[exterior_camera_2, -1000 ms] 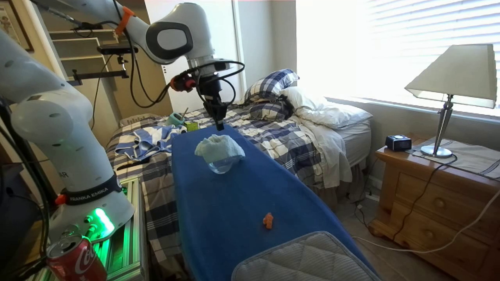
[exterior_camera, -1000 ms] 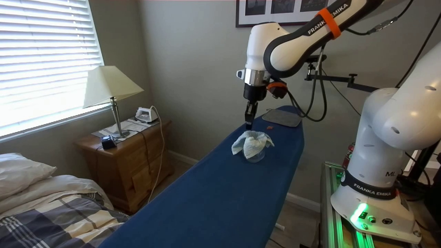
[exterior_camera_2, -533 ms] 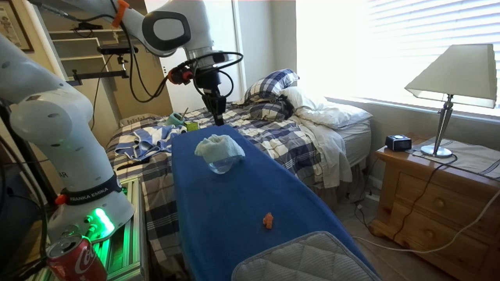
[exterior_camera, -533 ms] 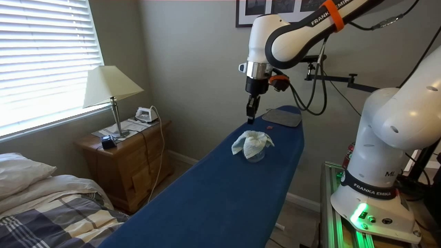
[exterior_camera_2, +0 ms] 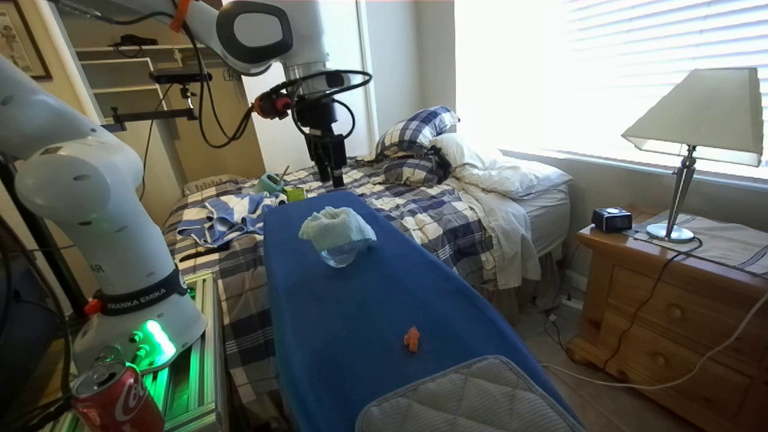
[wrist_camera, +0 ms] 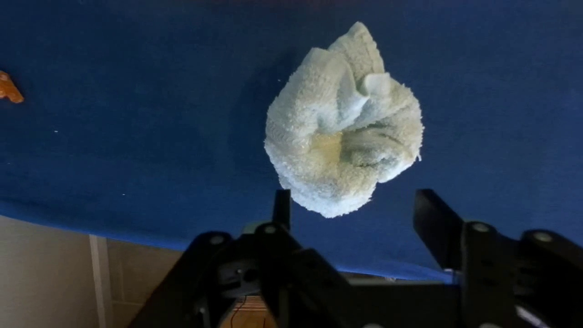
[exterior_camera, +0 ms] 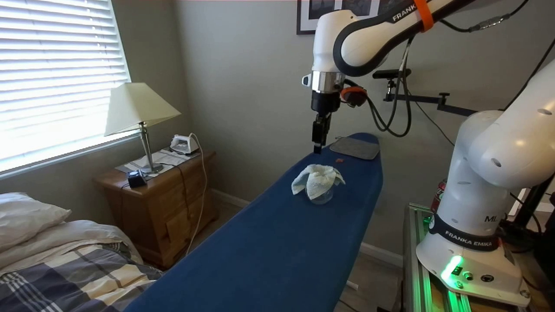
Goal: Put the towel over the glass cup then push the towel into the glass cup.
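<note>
A pale, fluffy towel (exterior_camera: pixel 319 178) is draped over the glass cup (exterior_camera: pixel 323 198), its corners hanging down outside. Below the towel (exterior_camera_2: pixel 337 225), the clear bottom of the glass cup (exterior_camera_2: pixel 339 255) shows in both exterior views. From above, the towel (wrist_camera: pixel 296 132) has a sunken hollow at its middle, and the cup is hidden under it. My gripper (exterior_camera_2: pixel 331 180) hangs above the board, higher than the towel and not touching it. In the wrist view the gripper (wrist_camera: pixel 354 198) is open, fingers wide apart with nothing held between them.
Everything stands on a blue ironing board (exterior_camera: pixel 260 251). A small orange object (exterior_camera_2: pixel 411 339) and a grey quilted pad (exterior_camera_2: pixel 462 402) lie on it too. A bed (exterior_camera_2: pixel 414 222) borders the board; a nightstand (exterior_camera: pixel 173 212) carries a lamp (exterior_camera: pixel 141 110) and an iron (exterior_camera: pixel 184 144).
My gripper has risen away from the towel, and its fingers have spread from together to apart. Towel and cup have stayed where they were.
</note>
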